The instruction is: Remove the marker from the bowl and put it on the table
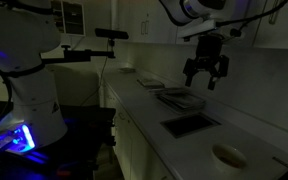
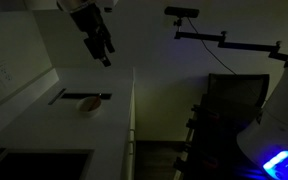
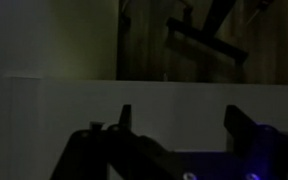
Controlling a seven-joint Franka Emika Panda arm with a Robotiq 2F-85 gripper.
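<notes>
Dimly lit as everything is, the fingers (image 3: 126, 128) are seen spread wide in the wrist view, and nothing is held between them. In both exterior views they are hung in the air, pointed down, clear of the surface (image 1: 149, 108) and touching nothing. The bowl (image 1: 229, 155) is set upright on the surface, well apart from the fingers and nearer the camera in that exterior view. A dark tray is laid flat on the surface beside the bowl. In an exterior view the bowl (image 2: 89, 104) is shown as a pale round shape with a dark flat strip just behind it. The marker can be made out in the darkness, and it lies in the bowl. Only bare pale surface is shown under the fingers in the wrist view.
</notes>
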